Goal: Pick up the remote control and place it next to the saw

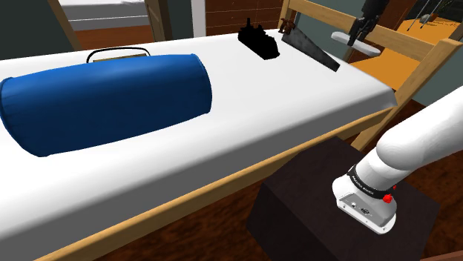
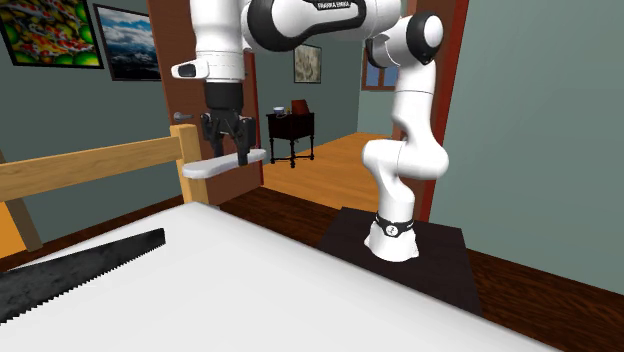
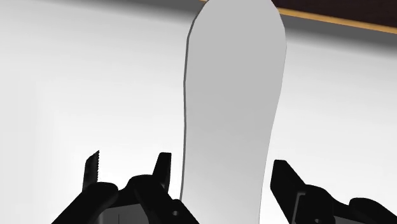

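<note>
**Remote held aloft near the saw**

Nearest in the shoulder view, the dark box stand [image 1: 326, 200] carries the white arm [image 1: 415, 141] beside the pale wooden bed with a white mattress [image 1: 245, 126]. On the mattress lies a fat blue cylindrical bolster [image 1: 104, 100]. Farther along lie a black blocky object [image 1: 259, 41] and the dark toothed hand saw [image 1: 312, 48]. Beyond the saw, the all-black two-finger gripper [image 2: 228, 150] hangs in the air, its fingers clasping the pale grey, flat oblong remote control [image 3: 232, 95]. The remote is clear of the mattress, close to the wooden end rail [image 2: 90, 165].
</note>
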You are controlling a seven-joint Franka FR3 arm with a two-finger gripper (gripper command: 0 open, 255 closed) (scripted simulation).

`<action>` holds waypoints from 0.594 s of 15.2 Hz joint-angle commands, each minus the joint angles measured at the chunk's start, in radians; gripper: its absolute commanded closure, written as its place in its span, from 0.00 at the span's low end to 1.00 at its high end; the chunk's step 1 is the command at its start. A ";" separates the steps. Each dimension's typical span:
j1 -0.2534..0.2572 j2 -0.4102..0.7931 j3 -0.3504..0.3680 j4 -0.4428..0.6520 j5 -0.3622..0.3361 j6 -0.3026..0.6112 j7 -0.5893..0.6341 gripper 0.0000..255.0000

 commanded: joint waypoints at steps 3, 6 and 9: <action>-0.021 0.150 -0.076 0.145 0.074 -0.009 -0.124 1.00; -0.056 0.281 -0.121 0.273 0.154 -0.031 -0.220 1.00; -0.120 0.423 -0.146 0.422 0.246 -0.070 -0.311 1.00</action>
